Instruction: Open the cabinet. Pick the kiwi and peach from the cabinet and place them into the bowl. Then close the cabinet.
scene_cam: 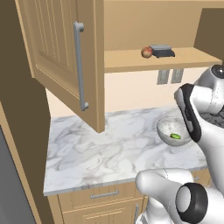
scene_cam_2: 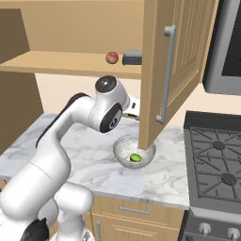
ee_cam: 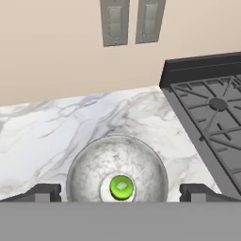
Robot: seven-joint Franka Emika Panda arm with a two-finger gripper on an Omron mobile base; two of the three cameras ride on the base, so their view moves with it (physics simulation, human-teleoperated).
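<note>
The cabinet stands open, its left door (scene_cam: 65, 57) and right door (scene_cam_2: 181, 52) both swung out towards me. On its shelf (scene_cam: 131, 59) the reddish-orange peach (scene_cam: 147, 52) (scene_cam_2: 112, 57) rests beside a flat dark grey block (scene_cam: 162, 51). Below on the marble counter is the speckled grey bowl (scene_cam: 168, 129) (scene_cam_2: 123, 149) (ee_cam: 89, 169), with the green kiwi (scene_cam: 175, 136) (scene_cam_2: 136, 157) (ee_cam: 121, 187) lying in it. My gripper (ee_cam: 121, 192) hangs open directly above the bowl, fingertips (ee_cam: 44, 192) wide apart and holding nothing. In the right base view the right door hides the fingers.
A black stove (ee_cam: 212, 108) (scene_cam_2: 221, 155) adjoins the counter on the right, with a microwave (scene_cam_2: 226, 42) above it. Two wall outlets (ee_cam: 129, 21) (scene_cam: 169, 76) sit behind the bowl. Drawers (scene_cam: 104, 194) run under the counter. The right door's lower edge hangs just over the bowl.
</note>
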